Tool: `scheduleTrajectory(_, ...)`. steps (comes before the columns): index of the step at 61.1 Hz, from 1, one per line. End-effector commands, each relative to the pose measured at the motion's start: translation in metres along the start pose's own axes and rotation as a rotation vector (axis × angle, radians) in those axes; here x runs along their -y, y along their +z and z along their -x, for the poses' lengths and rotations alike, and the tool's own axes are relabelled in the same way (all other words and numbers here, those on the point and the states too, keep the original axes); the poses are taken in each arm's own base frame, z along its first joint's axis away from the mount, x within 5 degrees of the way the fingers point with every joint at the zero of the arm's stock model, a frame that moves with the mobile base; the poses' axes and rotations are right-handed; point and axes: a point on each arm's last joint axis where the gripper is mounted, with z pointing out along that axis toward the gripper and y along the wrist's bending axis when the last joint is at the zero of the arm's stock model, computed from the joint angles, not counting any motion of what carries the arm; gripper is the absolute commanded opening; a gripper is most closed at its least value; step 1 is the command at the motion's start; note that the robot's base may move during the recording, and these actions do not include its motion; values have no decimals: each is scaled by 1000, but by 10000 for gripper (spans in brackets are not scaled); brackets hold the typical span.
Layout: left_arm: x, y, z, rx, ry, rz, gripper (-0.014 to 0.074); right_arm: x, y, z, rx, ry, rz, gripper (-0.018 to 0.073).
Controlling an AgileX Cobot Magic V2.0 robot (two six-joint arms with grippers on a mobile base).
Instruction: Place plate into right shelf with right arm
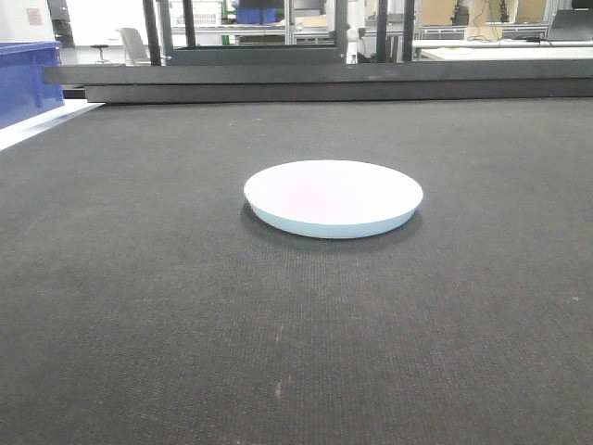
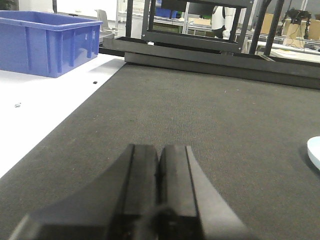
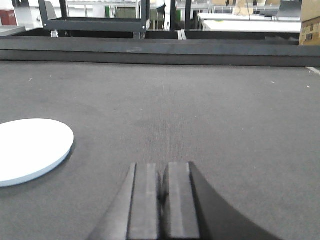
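The white plate (image 1: 333,197) with a pale blue underside lies right side up on the dark mat in the middle of the front view. It shows at the left of the right wrist view (image 3: 29,149), and its edge shows at the right edge of the left wrist view (image 2: 315,152). My right gripper (image 3: 161,167) is shut and empty, low over the mat, to the right of the plate and apart from it. My left gripper (image 2: 159,149) is shut and empty, well to the left of the plate. The stainless-steel right shelf is out of view.
A blue plastic crate (image 2: 47,42) stands on a white surface (image 2: 40,107) at the far left. A low dark rail (image 1: 315,82) runs along the mat's far edge, with black frames (image 2: 192,25) and benches behind it. A cardboard box (image 3: 310,22) stands at the far right.
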Motion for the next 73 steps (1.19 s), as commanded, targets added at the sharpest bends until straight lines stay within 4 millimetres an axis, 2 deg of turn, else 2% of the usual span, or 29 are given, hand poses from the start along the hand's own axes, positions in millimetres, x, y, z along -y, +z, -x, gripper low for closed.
scheduleTrajectory(1,1,-1,6,95,-5,-7,-47,-1,4,36,60,1,-4,308)
scheduleTrajectory(6,1,-1,6,95,-5,-7,-47,-2,16,51,27,1,-6,449)
scheduleTrajectory(11,1,-1,6,95,-5,-7,-47,-4,27,64,0,-2,7,521)
scheduleTrajectory(22,1,-1,6,95,-5,-7,-47,-14,63,91,-114,-19,75,517)
scheduleTrajectory(32,1,-1,6,95,-5,-7,-47,-28,110,120,-293,-24,119,517)
scheduleTrajectory(41,1,-1,6,95,-5,-7,-47,-54,156,134,-426,-16,172,517)
scheduleTrajectory(48,1,-1,6,95,-5,-7,-47,-75,188,132,-514,-19,186,517)
scheduleTrajectory(57,1,-1,6,95,-5,-7,-47,-105,230,117,-586,-36,200,517)
scheduleTrajectory(64,1,-1,6,95,-5,-7,-47,-125,262,96,-631,-60,210,517)
scheduleTrajectory(73,1,-1,6,95,-5,-7,-47,-141,295,67,-680,-87,217,517)
